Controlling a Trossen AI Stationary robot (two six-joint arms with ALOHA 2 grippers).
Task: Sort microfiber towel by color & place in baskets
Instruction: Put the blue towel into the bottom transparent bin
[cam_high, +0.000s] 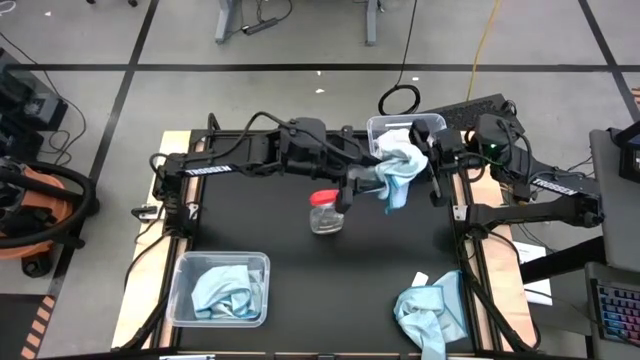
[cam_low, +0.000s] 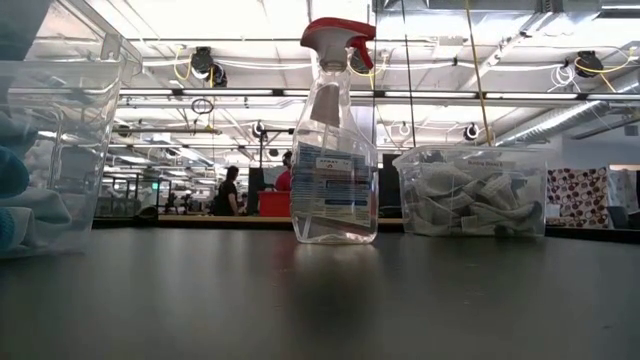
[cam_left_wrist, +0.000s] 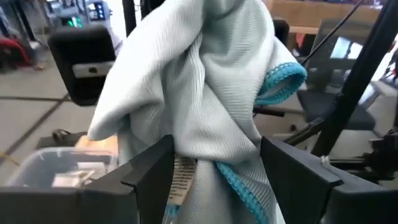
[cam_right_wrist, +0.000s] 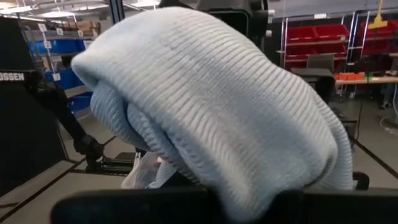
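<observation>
A light blue microfiber towel with a turquoise hem (cam_high: 400, 165) hangs in the air between my two grippers, above the table's far right part. My left gripper (cam_high: 372, 178) reaches in from the left and is part open around it. My right gripper (cam_high: 428, 152) meets its upper bunch from the right, and the cloth fills the right wrist view (cam_right_wrist: 217, 106). One clear basket (cam_high: 376, 124) sits at the far edge with pale cloths in it. The other (cam_high: 180, 262) sits near left with light blue towels inside. My left gripper has the towel's bunched middle (cam_left_wrist: 211, 146) between its two part-open fingers (cam_left_wrist: 152, 168), several folds together, coming level from the table's left. The towel is lifted clear, and a tail hangs below the fingers (cam_high: 395, 200). My right gripper is shut on the towel's upper bunch (cam_high: 410, 150) from the table's right. The cloth drapes over its fingers and hides the place of contact.
A clear spray bottle with a red trigger (cam_high: 325, 210) stands upright mid-table, just near-left of the held towel. Another light blue towel (cam_high: 430, 315) lies crumpled at the near right corner. People and shelving show in the room beyond the table.
</observation>
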